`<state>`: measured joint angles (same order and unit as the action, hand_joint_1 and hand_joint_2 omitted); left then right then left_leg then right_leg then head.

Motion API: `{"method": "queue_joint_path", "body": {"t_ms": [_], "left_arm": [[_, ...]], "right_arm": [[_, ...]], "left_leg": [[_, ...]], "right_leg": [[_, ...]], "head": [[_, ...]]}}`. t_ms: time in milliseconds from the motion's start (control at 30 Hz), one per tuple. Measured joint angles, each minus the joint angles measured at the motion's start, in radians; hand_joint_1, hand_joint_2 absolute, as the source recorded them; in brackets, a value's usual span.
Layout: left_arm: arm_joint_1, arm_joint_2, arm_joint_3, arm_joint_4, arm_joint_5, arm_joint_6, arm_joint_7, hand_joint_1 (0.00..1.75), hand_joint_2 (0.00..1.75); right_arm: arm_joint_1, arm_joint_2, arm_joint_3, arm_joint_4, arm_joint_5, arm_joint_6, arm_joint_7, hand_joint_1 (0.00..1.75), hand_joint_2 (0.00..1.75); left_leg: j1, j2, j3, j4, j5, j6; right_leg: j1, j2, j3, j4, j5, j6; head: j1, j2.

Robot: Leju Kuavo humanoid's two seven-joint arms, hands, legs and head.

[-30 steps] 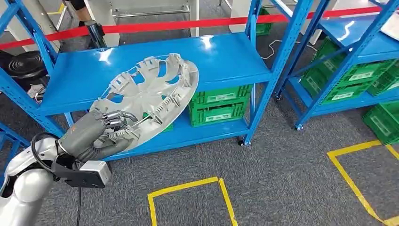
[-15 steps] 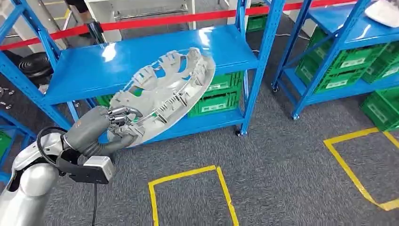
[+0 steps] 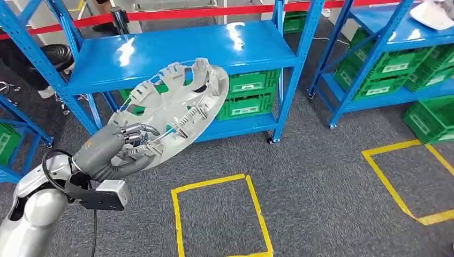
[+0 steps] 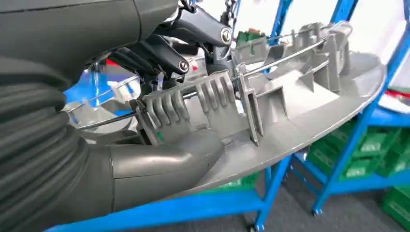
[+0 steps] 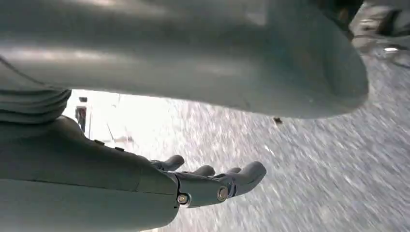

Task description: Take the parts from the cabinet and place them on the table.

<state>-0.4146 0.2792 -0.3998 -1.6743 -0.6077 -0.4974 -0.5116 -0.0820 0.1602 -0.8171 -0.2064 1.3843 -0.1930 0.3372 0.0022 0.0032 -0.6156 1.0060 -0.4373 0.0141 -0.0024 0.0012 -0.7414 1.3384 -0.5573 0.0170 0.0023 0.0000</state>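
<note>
Part in hand: I have the round grey plastic wheel cover (image 3: 174, 110) gripped at its lower rim by my left hand (image 3: 115, 147); it rides tilted, ribbed back face up, out in front of the blue metal shelving rack (image 3: 176, 51) and clear of its top shelf.

Left hand fingers: clamped on the wheel cover; in the left wrist view the dark fingers (image 4: 159, 50) hook over the clips and wire ring on the back face while the thick grey thumb (image 4: 164, 154) presses under the rim.

Right hand: my right hand (image 5: 208, 183) hangs at my side over the grey carpet; its fingers are loosely curled with gaps between them and nothing in them.

Surroundings: green plastic crates (image 3: 246, 99) sit on the lower shelf behind the wheel cover; a second blue rack (image 3: 385, 32) with more green crates stands to the right; yellow tape outlines (image 3: 214, 214) mark the carpet in front of me; a red barrier tape (image 3: 203, 12) runs behind the racks.

Progress: I judge the pick-up done, since the wheel cover is off the shelf and firmly held; the carry and the set-down are left.

Remaining: I see no table from here, so I would have to turn and find it before placing; whether more parts wait in the cabinet I cannot tell.
</note>
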Motion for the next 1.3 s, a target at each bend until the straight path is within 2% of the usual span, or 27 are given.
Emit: {"method": "queue_joint_path", "body": {"t_ms": [67, 100, 133, 167, 267, 300, 333, 400, 433, 467, 500, 567, 600, 633, 667, 767, 800, 833, 867, 933, 967, 1000, 1067, 1100, 1133, 1267, 1300], "left_arm": [[0.005, 0.005, 0.005, 0.0, 0.003, 0.002, -0.024, 1.75, 1.75], [0.005, 0.006, 0.006, 0.0, 0.006, 0.002, -0.035, 1.75, 1.75], [0.006, 0.007, 0.008, -0.003, 0.01, 0.002, -0.044, 1.75, 1.75], [0.007, 0.01, 0.011, -0.004, 0.014, 0.001, -0.049, 1.75, 1.75], [0.009, 0.012, 0.021, -0.004, 0.021, 0.001, -0.057, 1.75, 1.75], [0.01, 0.012, 0.023, -0.004, 0.021, 0.002, -0.06, 1.75, 1.75], [0.012, 0.014, 0.025, -0.005, 0.019, 0.002, -0.063, 1.75, 1.75], [0.015, 0.018, 0.029, -0.005, 0.018, 0.002, -0.076, 1.75, 1.75], [0.018, 0.018, 0.029, -0.005, 0.017, 0.002, -0.083, 1.75, 1.75], [0.023, 0.018, 0.028, -0.005, 0.016, 0.002, -0.09, 1.75, 1.75], [0.026, 0.019, 0.028, -0.004, 0.015, 0.002, -0.095, 1.75, 1.75], [0.026, 0.019, 0.029, -0.003, 0.014, 0.0, -0.103, 1.75, 1.75], [0.026, 0.02, 0.029, -0.003, 0.015, -0.002, -0.106, 1.75, 1.75], [0.025, 0.021, 0.029, -0.002, 0.016, -0.005, -0.11, 1.75, 1.75], [0.024, 0.022, 0.03, -0.002, 0.017, -0.009, -0.115, 1.75, 1.75], [0.008, 0.027, 0.032, 0.006, 0.019, -0.016, -0.121, 1.75, 1.75], [0.001, 0.025, 0.032, 0.008, 0.019, -0.018, -0.123, 1.75, 1.75], [-0.005, 0.023, 0.032, 0.011, 0.019, -0.019, -0.126, 1.75, 1.75], [-0.008, 0.024, 0.033, 0.013, 0.019, -0.019, -0.129, 1.75, 1.75], [-0.008, 0.019, 0.033, 0.018, 0.018, -0.018, -0.13, 1.75, 1.75], [-0.008, 0.015, 0.033, 0.021, 0.017, -0.015, -0.13, 1.75, 1.75], [-0.007, 0.011, 0.033, 0.023, 0.014, -0.011, -0.131, 1.75, 1.75], [-0.007, 0.006, 0.033, 0.025, 0.01, -0.007, -0.13, 1.75, 1.75], [-0.007, 0.005, 0.033, 0.025, 0.008, -0.007, -0.13, 1.75, 1.75], [-0.007, 0.003, 0.033, 0.025, 0.007, -0.006, -0.131, 1.75, 1.75], [-0.011, -0.001, 0.039, 0.025, 0.007, 0.005, -0.143, 1.75, 1.75], [-0.013, -0.002, 0.042, 0.025, 0.008, 0.009, -0.151, 1.75, 1.75]], "right_arm": [[0.0, 0.0, -0.009, 0.0, -0.008, 0.015, 0.0, 0.0, 0.0], [-0.002, 0.0, -0.012, 0.0, -0.014, 0.026, 0.0, 0.0, 0.0], [-0.004, -0.001, -0.014, 0.0, -0.017, 0.035, 0.003, 0.0, 0.0], [-0.008, -0.001, -0.015, 0.0, -0.018, 0.036, 0.005, 0.0, 0.0], [-0.008, -0.001, -0.027, 0.0, -0.023, 0.043, -0.003, 0.0, 0.0], [-0.007, -0.001, -0.031, 0.0, -0.024, 0.042, -0.003, 0.0, 0.0], [-0.007, -0.001, -0.033, 0.0, -0.025, 0.042, 0.0, 0.0, 0.0], [-0.007, -0.001, -0.036, 0.0, -0.027, 0.042, 0.003, 0.0, 0.0], [-0.005, -0.001, -0.038, 0.0, -0.029, 0.042, 0.003, 0.0, 0.0], [-0.003, -0.001, -0.039, 0.0, -0.033, 0.042, 0.003, 0.0, 0.0], [-0.001, -0.001, -0.04, 0.0, -0.034, 0.042, 0.005, 0.0, 0.0], [-0.001, -0.001, -0.043, 0.0, -0.035, 0.043, 0.006, 0.0, 0.0], [-0.002, -0.001, -0.045, 0.0, -0.037, 0.045, 0.006, 0.0, 0.0], [-0.001, 0.0, -0.047, 0.0, -0.039, 0.047, 0.006, 0.0, 0.0], [-0.005, 0.0, -0.049, 0.0, -0.039, 0.049, 0.007, 0.0, 0.0], [-0.006, 0.0, -0.056, 0.0, -0.042, 0.055, 0.003, 0.0, 0.0], [-0.006, 0.0, -0.057, 0.0, -0.042, 0.055, 0.003, 0.0, 0.0], [-0.006, 0.0, -0.057, 0.0, -0.042, 0.056, 0.005, 0.0, 0.0], [-0.007, 0.0, -0.058, 0.0, -0.042, 0.057, 0.005, 0.0, 0.0], [-0.008, 0.0, -0.059, 0.0, -0.043, 0.063, 0.005, 0.0, 0.0], [-0.007, 0.0, -0.061, 0.0, -0.043, 0.065, 0.004, 0.0, 0.0], [-0.006, 0.0, -0.062, 0.0, -0.043, 0.065, 0.005, 0.0, 0.0], [-0.004, -0.001, -0.062, 0.0, -0.043, 0.066, 0.006, 0.0, 0.0], [-0.005, -0.001, -0.062, 0.0, -0.042, 0.066, 0.006, 0.0, 0.0], [-0.007, -0.001, -0.062, 0.0, -0.041, 0.067, 0.006, 0.0, 0.0], [-0.007, -0.001, -0.063, 0.0, -0.042, 0.067, 0.006, 0.0, 0.0], [-0.007, -0.001, -0.063, 0.0, -0.042, 0.067, 0.006, 0.0, 0.0]], "left_leg": [[0.001, 0.0, -0.042, 0.013, 0.023, -0.007], [0.001, 0.0, -0.057, 0.021, 0.032, -0.012], [-0.004, 0.003, -0.066, 0.031, 0.035, -0.016], [-0.004, 0.006, -0.067, 0.038, 0.038, -0.021], [0.001, 0.016, -0.062, 0.028, 0.059, -0.042], [0.005, 0.012, -0.07, 0.037, 0.049, -0.049], [0.005, 0.007, -0.083, 0.065, 0.008, -0.053], [0.007, 0.004, -0.125, 0.195, -0.09, -0.063], [0.007, 0.003, -0.149, 0.272, -0.124, -0.066], [0.007, 0.003, -0.159, 0.322, -0.133, -0.066], [0.007, 0.003, -0.144, 0.316, -0.121, -0.065], [0.007, -0.005, -0.055, 0.195, -0.06, -0.06], [0.007, -0.025, 0.003, 0.106, -0.03, -0.055], [0.009, -0.076, 0.042, 0.046, -0.054, -0.045], [0.011, -0.085, 0.055, 0.028, -0.05, -0.047], [0.002, -0.051, 0.05, 0.022, -0.05, -0.036], [0.014, -0.035, 0.054, 0.008, -0.043, -0.025], [0.013, -0.024, 0.054, 0.005, -0.041, -0.021], [0.013, -0.011, 0.052, 0.005, -0.041, -0.014], [0.012, 0.016, 0.048, 0.009, -0.042, -0.012], [0.012, 0.029, 0.046, 0.012, -0.042, -0.012], [0.012, 0.041, 0.045, 0.014, -0.043, -0.012], [0.013, 0.064, 0.043, 0.021, -0.046, -0.015], [0.014, 0.073, 0.043, 0.027, -0.049, -0.019], [0.012, 0.083, 0.043, 0.031, -0.052, -0.024], [0.007, 0.114, 0.045, 0.024, -0.047, -0.049], [0.01, 0.108, 0.044, 0.027, -0.052, -0.057]], "right_leg": [[-0.002, 0.0, 0.079, -0.068, 0.089, -0.001], [-0.003, -0.001, 0.148, -0.147, 0.078, -0.003], [0.002, -0.005, 0.225, -0.255, 0.011, -0.008], [0.005, -0.009, 0.257, -0.319, -0.028, -0.022], [0.008, 0.001, 0.243, -0.316, -0.011, -0.042], [0.003, 0.001, 0.239, -0.318, 0.001, -0.051], [0.002, 0.005, 0.232, -0.318, 0.009, -0.057], [0.002, 0.013, 0.217, -0.317, 0.023, -0.061], [0.002, 0.019, 0.207, -0.315, 0.029, -0.061], [0.003, 0.025, 0.198, -0.314, 0.035, -0.06], [0.003, 0.031, 0.193, -0.314, 0.04, -0.059], [0.002, 0.049, 0.188, -0.31, 0.046, -0.054], [0.002, 0.057, 0.187, -0.308, 0.047, -0.052], [-0.001, 0.063, 0.179, -0.307, 0.049, -0.048], [-0.002, 0.073, 0.172, -0.305, 0.053, -0.041], [-0.007, 0.106, 0.163, -0.31, 0.068, -0.018], [-0.002, 0.093, 0.16, -0.304, 0.062, -0.014], [0.003, 0.046, 0.147, -0.28, 0.046, -0.009], [0.002, 0.02, 0.116, -0.222, 0.011, -0.004], [-0.003, 0.01, 0.039, -0.066, -0.053, 0.003], [-0.005, 0.01, 0.013, -0.014, -0.065, 0.006], [-0.008, 0.008, 0.008, -0.009, -0.052, 0.008], [-0.011, -0.005, 0.073, -0.138, 0.027, 0.011], [-0.012, -0.028, 0.126, -0.236, 0.068, 0.01], [-0.007, -0.071, 0.15, -0.295, 0.06, 0.006], [0.001, -0.033, 0.135, -0.294, 0.075, -0.023], [-0.006, -0.023, 0.138, -0.302, 0.084, -0.034]], "head": [[0.0, 0.0], [0.0, 0.0], [0.001, 0.0], [-0.001, 0.0], [0.002, 0.0], [0.002, 0.0], [-0.001, 0.0], [-0.002, 0.0], [-0.003, 0.0], [-0.003, 0.0], [-0.002, 0.0], [-0.003, 0.0], [-0.002, 0.0], [-0.002, 0.0], [-0.002, 0.0], [-0.004, 0.0], [-0.002, 0.0], [0.001, 0.0], [0.003, 0.0], [0.003, 0.0], [0.003, 0.0], [0.003, 0.0], [0.003, 0.0], [0.003, 0.0], [0.003, 0.0], [0.003, 0.0], [0.002, 0.0]]}}
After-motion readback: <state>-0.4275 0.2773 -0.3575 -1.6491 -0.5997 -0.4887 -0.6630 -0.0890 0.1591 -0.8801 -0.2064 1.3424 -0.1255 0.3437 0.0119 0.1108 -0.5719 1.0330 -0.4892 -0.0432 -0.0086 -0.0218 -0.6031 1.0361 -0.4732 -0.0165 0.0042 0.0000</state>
